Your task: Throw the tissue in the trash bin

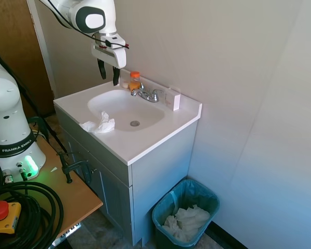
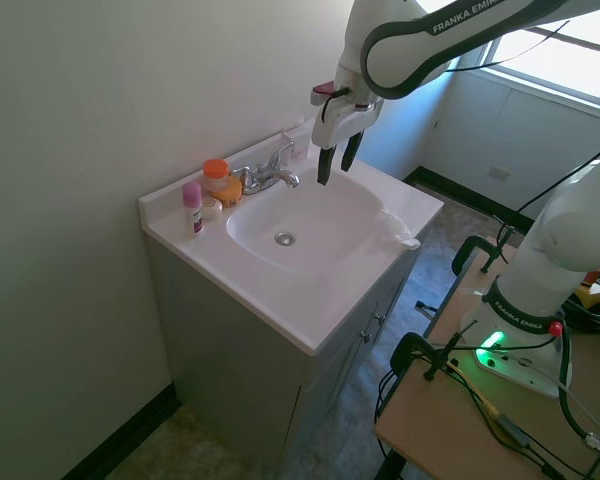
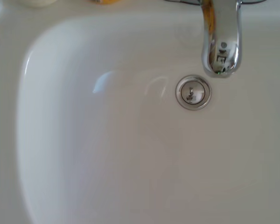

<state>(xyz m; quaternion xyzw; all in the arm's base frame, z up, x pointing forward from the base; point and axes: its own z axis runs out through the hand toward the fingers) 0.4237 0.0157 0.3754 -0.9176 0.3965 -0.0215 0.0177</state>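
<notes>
Gripper (image 1: 109,75) hangs in the air above the middle of the sink (image 1: 145,136), in front of the tap (image 1: 146,94). Fingers point straight down, spread fully apart, nothing between them. Second exterior view agrees: gripper (image 2: 337,165) over the middle of the basin, fingers parted and empty.

Tissue (image 1: 99,125) lies on the front edge of the white counter, at the rim of the basin, on the side nearest the arm's base. Crumpled, white, ragged. In the second exterior view the tissue (image 2: 397,229) sits at the basin's front rim. Well apart from the gripper.

Trash bin (image 1: 185,219) stands on the floor beside the vanity cabinet (image 1: 158,176), against the wall, on the side away from the tissue. Teal, with a thin liner. A heap of crumpled white paper (image 1: 186,222) lies inside it.

Behind the basin: bottle with orange cap (image 1: 135,81) just beside the tap; small white box (image 1: 172,99) on the far side of the tap. Second exterior view also shows a small pink-capped bottle (image 2: 192,208) upright near the wall.

Wrist view: white basin, drain plug (image 3: 193,92), chrome tap spout (image 3: 220,38) above it. No tissue in that patch.
</notes>
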